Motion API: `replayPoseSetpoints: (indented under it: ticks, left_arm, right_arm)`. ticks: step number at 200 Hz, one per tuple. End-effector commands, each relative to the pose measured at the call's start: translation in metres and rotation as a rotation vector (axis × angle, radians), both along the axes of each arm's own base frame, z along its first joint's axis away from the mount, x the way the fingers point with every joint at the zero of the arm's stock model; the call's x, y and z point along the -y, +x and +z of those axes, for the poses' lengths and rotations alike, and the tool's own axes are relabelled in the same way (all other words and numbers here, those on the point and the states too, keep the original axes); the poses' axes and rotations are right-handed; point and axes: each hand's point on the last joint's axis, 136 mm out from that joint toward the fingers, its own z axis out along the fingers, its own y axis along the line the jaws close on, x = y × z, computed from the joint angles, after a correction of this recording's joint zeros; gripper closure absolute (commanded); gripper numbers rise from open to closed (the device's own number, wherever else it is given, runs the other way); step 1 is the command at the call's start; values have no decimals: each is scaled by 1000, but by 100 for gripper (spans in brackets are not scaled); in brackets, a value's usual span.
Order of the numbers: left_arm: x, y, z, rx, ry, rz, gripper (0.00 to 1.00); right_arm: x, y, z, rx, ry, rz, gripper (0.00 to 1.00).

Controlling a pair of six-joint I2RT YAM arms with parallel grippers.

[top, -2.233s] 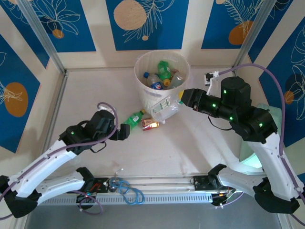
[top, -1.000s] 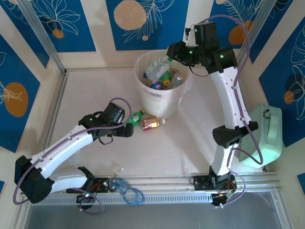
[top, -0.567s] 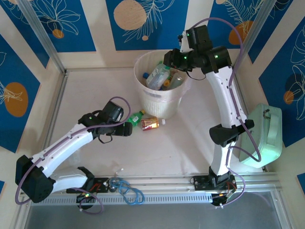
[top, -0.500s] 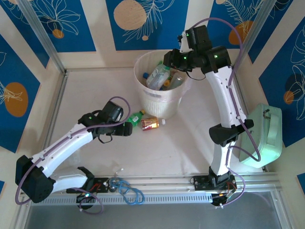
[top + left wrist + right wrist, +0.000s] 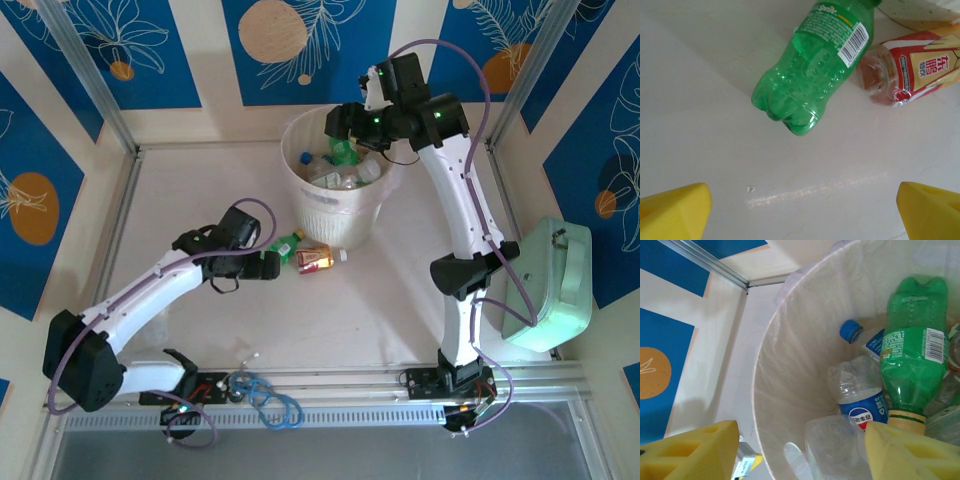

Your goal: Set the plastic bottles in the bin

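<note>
Bin [image 5: 790, 355] under right hand [image 5: 800, 446] — jaws apart, seemingly empty

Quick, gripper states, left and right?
Left gripper: open, empty, green bottle lying ahead on the table.
Right gripper: open, empty, above the bin.

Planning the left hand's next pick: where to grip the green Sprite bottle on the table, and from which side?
Grip the green bottle on its ribbed lower body, near the base. It lies on its side, base toward the open left hand, with bare table on both flanks there; further up, the amber bottle crowds the label. Come from the base end, straddling its width.
</note>
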Motion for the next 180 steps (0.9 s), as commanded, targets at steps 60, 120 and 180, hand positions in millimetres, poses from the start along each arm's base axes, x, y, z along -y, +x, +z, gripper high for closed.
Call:
replayPoseSetpoints:
  ticks: [60, 120, 180]
  left_arm:
    - [-3, 11, -20, -36, -8, 9, 5]
    - [8, 15, -50, -102, -17, -1, 6]
    - [17, 29, -62, -109, 8, -54, 7]
  right_arm:
    - [29, -46, 43, 163, -99, -52, 37]
    - [69, -92, 6, 75, -178, -127, 64]
    - [47, -152, 14, 119, -79, -16, 60]
